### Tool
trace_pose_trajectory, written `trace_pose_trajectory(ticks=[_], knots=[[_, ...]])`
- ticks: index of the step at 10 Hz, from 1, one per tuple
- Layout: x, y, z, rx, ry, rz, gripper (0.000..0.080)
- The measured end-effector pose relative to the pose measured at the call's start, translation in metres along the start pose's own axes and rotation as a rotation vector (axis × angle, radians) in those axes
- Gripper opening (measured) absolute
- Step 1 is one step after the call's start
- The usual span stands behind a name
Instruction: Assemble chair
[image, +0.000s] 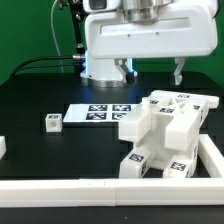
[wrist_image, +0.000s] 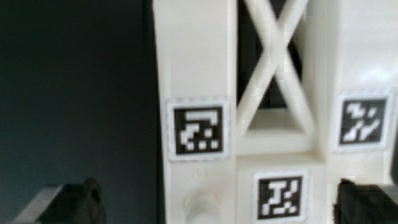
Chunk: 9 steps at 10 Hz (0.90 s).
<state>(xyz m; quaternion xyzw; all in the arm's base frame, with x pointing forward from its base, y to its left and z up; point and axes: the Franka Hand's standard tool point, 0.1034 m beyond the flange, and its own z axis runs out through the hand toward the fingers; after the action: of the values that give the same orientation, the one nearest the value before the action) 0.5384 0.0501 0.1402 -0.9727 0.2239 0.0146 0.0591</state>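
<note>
Along the front edge of the worktop (image: 40, 95) a white rail (image: 80, 190) runs across and turns up the right edge. Its ends are cut off by the frame. Inside that front right corner sits the partly built chair (image: 165, 130), a cluster of white blocky parts bearing black-and-white tags. Its lower parts are hidden behind the rail, and how the pieces join cannot be made out. At the front left edge a white piece (image: 3, 147) shows only as a sliver. Farther back, left of centre, a small white block (image: 52, 122) with one tag lies alone, well apart from the chair. Just beyond it the marker board (image: 100, 112) lies flat. Above the far side of the chair hangs the gripper (image: 151, 72), its jaws spread wide and holding nothing. The arm (image: 140, 35) above it is cropped at the top edge. The wrist view is blurred: dark fingertips (wrist_image: 68, 206) stand at either side of a tagged chair panel with an X-shaped brace (wrist_image: 267, 50). They do not touch the panel.
</note>
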Motion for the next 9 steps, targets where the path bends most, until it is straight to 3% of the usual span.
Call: trace_pose_trajectory(ticks=[9], knots=[[-0.0037,0.0036,0.0040,-0.008,-0.006,-0.020,0.0649]])
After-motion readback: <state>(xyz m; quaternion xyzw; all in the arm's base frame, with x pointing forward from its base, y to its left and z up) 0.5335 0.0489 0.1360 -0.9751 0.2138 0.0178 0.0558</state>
